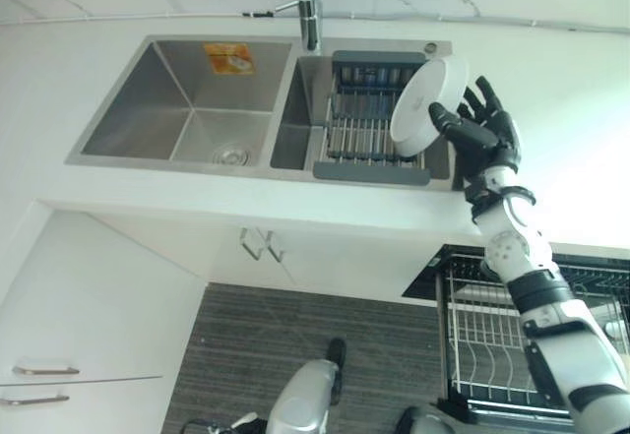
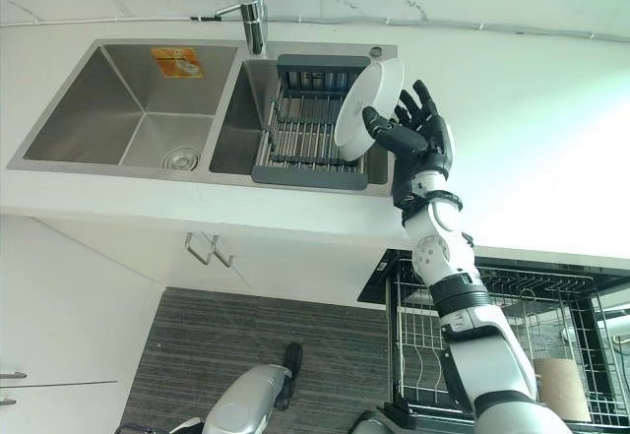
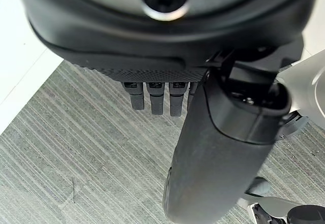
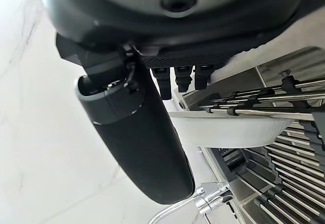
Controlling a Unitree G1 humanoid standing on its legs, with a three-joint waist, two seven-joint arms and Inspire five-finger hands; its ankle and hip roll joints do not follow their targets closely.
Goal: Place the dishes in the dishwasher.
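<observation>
the right robot hand is open around a white dish on edge in the sink rack, likely to slot it upright into the open dishwasher rack below. the left robot hand hangs relaxed over the floor.

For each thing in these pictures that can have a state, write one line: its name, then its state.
White dish: standing on edge in the drying rack.
Right hand: open, thumb and fingers around the dish.
Left hand: hanging over the floor, holding nothing.
Dishwasher rack: pulled out.
Left sink basin: no dishes.
</observation>
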